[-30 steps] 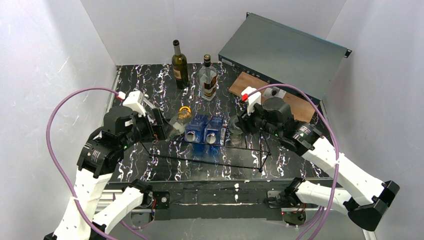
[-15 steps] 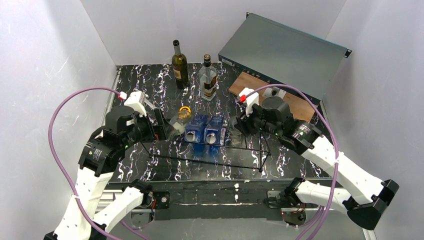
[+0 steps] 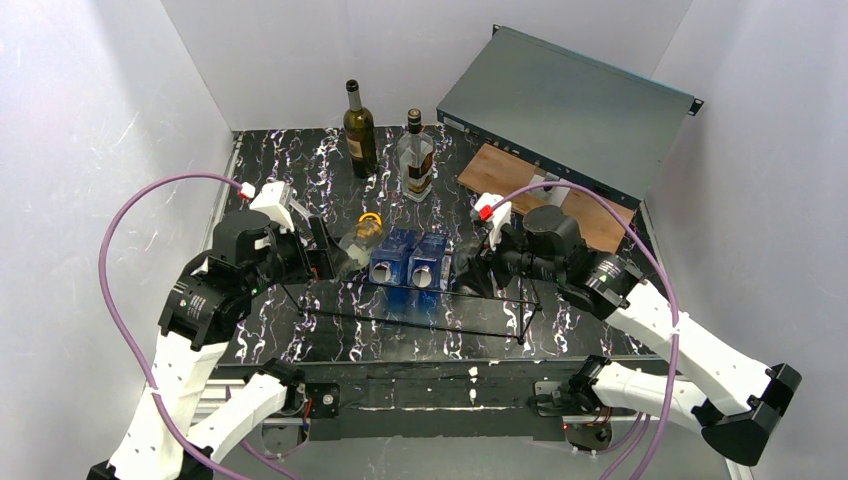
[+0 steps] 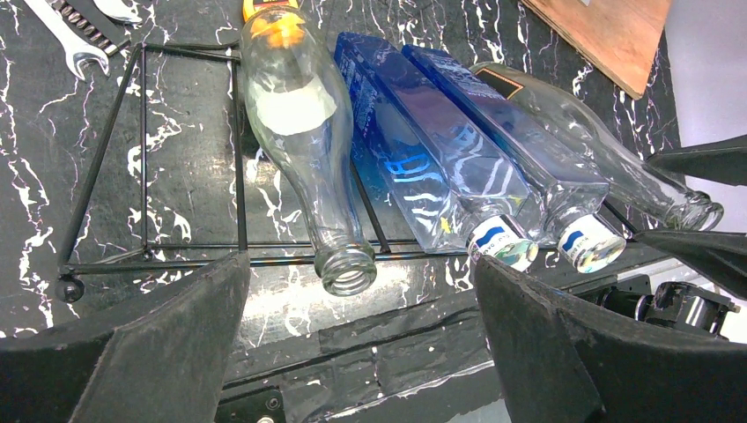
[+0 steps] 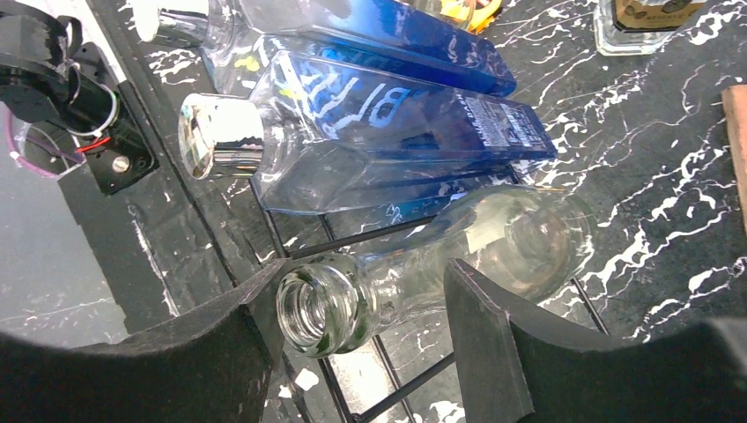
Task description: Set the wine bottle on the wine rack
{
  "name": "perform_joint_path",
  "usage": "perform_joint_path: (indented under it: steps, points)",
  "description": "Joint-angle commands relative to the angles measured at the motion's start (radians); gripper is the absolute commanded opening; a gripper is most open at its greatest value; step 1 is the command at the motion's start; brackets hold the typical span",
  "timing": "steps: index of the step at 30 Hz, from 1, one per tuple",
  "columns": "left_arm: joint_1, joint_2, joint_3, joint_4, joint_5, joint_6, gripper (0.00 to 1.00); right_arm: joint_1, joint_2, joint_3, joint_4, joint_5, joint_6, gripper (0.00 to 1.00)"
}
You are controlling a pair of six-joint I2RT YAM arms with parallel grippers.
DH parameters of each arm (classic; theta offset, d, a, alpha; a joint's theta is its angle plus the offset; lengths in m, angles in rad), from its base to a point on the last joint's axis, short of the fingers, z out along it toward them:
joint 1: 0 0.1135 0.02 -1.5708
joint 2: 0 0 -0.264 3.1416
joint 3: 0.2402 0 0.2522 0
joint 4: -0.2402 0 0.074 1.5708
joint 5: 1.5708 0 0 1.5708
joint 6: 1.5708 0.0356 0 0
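Observation:
The black wire wine rack (image 3: 500, 330) lies across the table's middle. A clear bottle with an orange thing at its base and two blue bottles (image 3: 393, 258) (image 3: 430, 262) lie on it. A fourth clear bottle (image 5: 502, 233) lies on the rack rods (image 5: 493, 339) beside the blue ones. My right gripper (image 5: 366, 273) is open around its neck; the left finger touches the mouth and the right finger stands off. In the top view my right gripper (image 3: 478, 265) hides most of this bottle. My left gripper (image 4: 359, 264) is open and empty, just off the leftmost bottle's mouth (image 4: 348, 269).
A dark green wine bottle (image 3: 359, 130) and a clear bottle with a dark label (image 3: 416, 158) stand at the back. A grey metal case (image 3: 565, 100) leans at the back right over a wooden board (image 3: 515, 178). Wrenches (image 4: 75, 35) lie beyond the rack's left end.
My right gripper has moved left and lower over the rack's right part, with the clear bottle between its fingers. The left arm has hardly moved.

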Motion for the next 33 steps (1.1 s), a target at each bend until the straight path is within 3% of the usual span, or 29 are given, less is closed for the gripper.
perform_joint_path:
  steps: [1,23,33]
  points:
    - [-0.002,-0.001,-0.009,-0.004,0.009,-0.004,0.98,0.013,0.009,-0.049,-0.063,-0.104,0.103,0.69]
    - [-0.003,0.016,-0.009,-0.003,0.005,0.002,0.98,0.013,-0.037,-0.152,0.014,-0.106,0.171,0.77]
    - [-0.002,0.019,-0.010,0.001,-0.004,0.013,0.98,0.013,-0.024,-0.108,0.014,-0.085,0.188,0.81]
